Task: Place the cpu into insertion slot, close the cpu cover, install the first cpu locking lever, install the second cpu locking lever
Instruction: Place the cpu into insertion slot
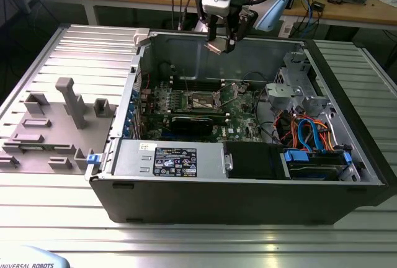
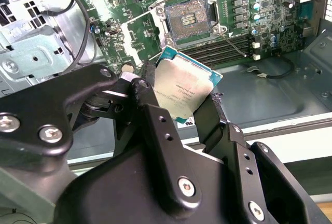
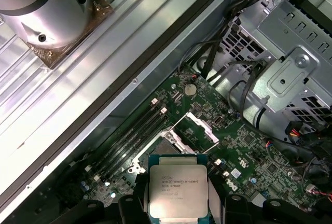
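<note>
My gripper (image 1: 221,43) hangs above the back wall of the open computer case (image 1: 248,203), shut on the cpu (image 1: 214,48). In both wrist views the cpu (image 2: 181,85) (image 3: 178,190) shows its silver-grey top with a green-blue edge, clamped by two black fingers (image 2: 147,92) at opposite sides. The insertion slot (image 2: 188,19) (image 1: 202,101) is a dark square socket with a silvery rim on the green board, bare and well below the chip. In the first wrist view the cpu cover (image 3: 203,124) stands raised beside the socket.
Long black memory slots (image 2: 228,47) flank the socket. A silver drive cage (image 1: 298,91) and coloured cables (image 1: 307,134) fill the case toward the exterior view's right. A grey fixture plate (image 1: 56,125) with upright blocks lies outside the case on the left.
</note>
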Action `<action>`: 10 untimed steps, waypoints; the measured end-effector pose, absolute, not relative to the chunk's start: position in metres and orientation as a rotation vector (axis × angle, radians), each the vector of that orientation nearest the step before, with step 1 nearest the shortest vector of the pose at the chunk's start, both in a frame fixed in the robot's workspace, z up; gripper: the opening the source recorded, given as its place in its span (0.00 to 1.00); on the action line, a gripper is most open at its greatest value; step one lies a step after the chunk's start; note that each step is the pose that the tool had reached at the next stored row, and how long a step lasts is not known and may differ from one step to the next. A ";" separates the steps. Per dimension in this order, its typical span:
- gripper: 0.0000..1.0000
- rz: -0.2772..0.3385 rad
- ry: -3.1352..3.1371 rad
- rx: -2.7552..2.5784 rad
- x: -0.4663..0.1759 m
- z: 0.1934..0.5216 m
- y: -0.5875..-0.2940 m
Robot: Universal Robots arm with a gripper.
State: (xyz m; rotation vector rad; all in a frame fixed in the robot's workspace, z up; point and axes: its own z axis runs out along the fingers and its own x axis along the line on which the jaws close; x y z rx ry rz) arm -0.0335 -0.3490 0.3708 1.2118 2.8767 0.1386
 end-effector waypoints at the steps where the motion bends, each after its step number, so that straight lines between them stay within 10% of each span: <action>1: 0.54 0.138 2.874 1.218 -0.034 0.371 -0.349; 10: 0.54 0.137 2.818 1.335 -0.034 0.370 -0.349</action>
